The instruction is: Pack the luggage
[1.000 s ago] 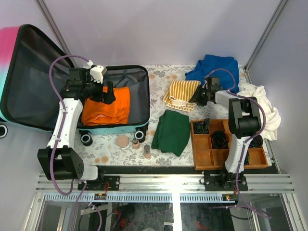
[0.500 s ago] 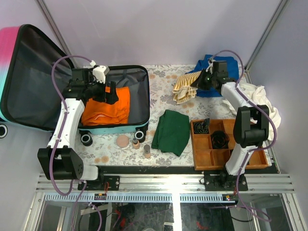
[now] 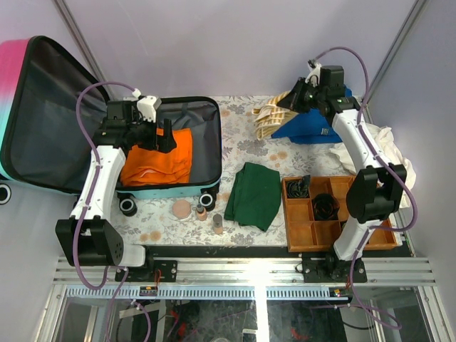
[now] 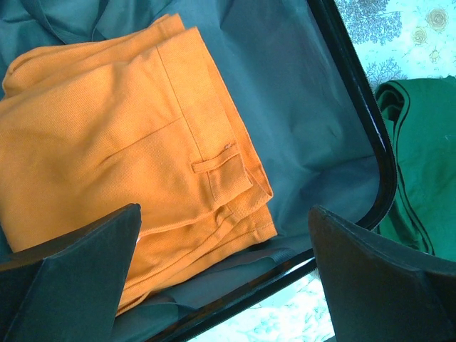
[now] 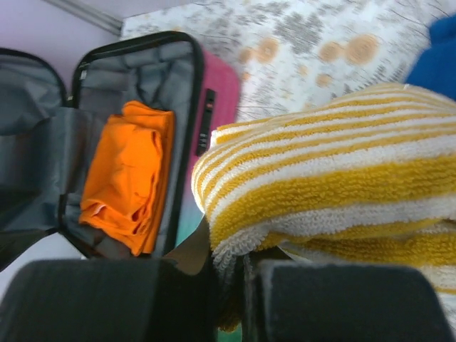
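The luggage lies open at the left, its pink-to-teal lid raised. Folded orange trousers lie in its grey lining and show in the left wrist view. My left gripper is open and empty above the trousers. My right gripper is shut on a yellow-and-white striped towel, held up above the table's back right; the towel fills the right wrist view. The luggage also shows there.
A folded green garment lies mid-table. A blue cloth lies at the back right, white cloth at the right edge. A wooden compartment tray holds black items. Small round items lie by the luggage wheels.
My right gripper has lifted the striped towel off the table and carried it up and back. The left gripper has barely moved over the trousers.
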`<action>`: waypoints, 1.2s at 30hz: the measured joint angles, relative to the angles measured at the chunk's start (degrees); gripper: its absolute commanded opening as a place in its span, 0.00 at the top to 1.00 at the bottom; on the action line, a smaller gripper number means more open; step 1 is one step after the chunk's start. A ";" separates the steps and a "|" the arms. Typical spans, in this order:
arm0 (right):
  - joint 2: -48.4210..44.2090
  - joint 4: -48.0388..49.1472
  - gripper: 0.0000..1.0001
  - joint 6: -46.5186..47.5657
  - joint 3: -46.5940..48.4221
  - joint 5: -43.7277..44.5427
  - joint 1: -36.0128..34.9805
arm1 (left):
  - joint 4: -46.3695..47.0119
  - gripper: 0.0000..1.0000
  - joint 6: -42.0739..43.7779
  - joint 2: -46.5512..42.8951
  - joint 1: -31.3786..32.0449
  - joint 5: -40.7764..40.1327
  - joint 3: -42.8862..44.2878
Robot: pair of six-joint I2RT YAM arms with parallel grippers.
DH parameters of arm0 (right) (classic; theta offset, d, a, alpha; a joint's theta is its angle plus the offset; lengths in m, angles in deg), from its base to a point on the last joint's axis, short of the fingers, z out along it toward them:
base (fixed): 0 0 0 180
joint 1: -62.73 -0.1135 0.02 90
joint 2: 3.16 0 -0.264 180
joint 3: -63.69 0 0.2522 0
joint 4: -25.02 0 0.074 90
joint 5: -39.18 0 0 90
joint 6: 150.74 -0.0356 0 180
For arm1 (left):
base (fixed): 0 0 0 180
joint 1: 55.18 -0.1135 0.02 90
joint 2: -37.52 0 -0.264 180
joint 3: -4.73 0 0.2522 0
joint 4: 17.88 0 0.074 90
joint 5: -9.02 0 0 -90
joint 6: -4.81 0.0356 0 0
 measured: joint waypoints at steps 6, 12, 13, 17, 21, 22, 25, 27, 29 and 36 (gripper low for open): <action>0.00 -0.13 1.00 0.63 6.91 -1.55 -7.13 | 0.68 0.00 -4.17 0.07 -1.60 -0.79 0.46; 3.43 1.09 1.00 1.40 16.94 -3.06 -18.86 | 3.19 0.00 -10.43 0.11 -9.90 1.03 1.77; 4.44 1.51 1.00 1.60 18.62 -3.21 -20.74 | 3.54 0.00 -11.26 0.09 -10.91 1.03 1.75; 9.55 2.75 1.00 2.54 24.52 -3.91 -27.19 | 5.01 0.00 -13.11 -0.42 -11.72 1.05 0.94; 15.78 3.39 1.00 4.00 29.29 -3.82 -32.11 | 5.40 0.00 -13.94 -0.85 -12.13 1.05 0.59; 17.29 3.56 1.00 4.37 30.16 -3.80 -33.05 | 5.60 0.00 -14.14 -0.92 -12.61 1.05 0.55; 21.57 3.96 1.00 5.84 31.78 -3.10 -35.76 | 6.23 0.00 -14.84 -0.94 -13.79 1.03 0.46; 23.89 3.91 1.00 6.75 31.91 -2.38 -37.11 | 6.69 0.00 -15.26 -0.96 -14.38 1.03 0.26; 26.12 3.93 1.00 7.26 31.39 -1.95 -38.16 | 7.17 0.00 -15.61 -0.96 -14.67 1.05 -0.04; 23.43 6.95 1.00 7.26 13.49 0.79 -37.73 | 7.63 0.02 -14.56 -0.94 -14.45 6.21 -1.49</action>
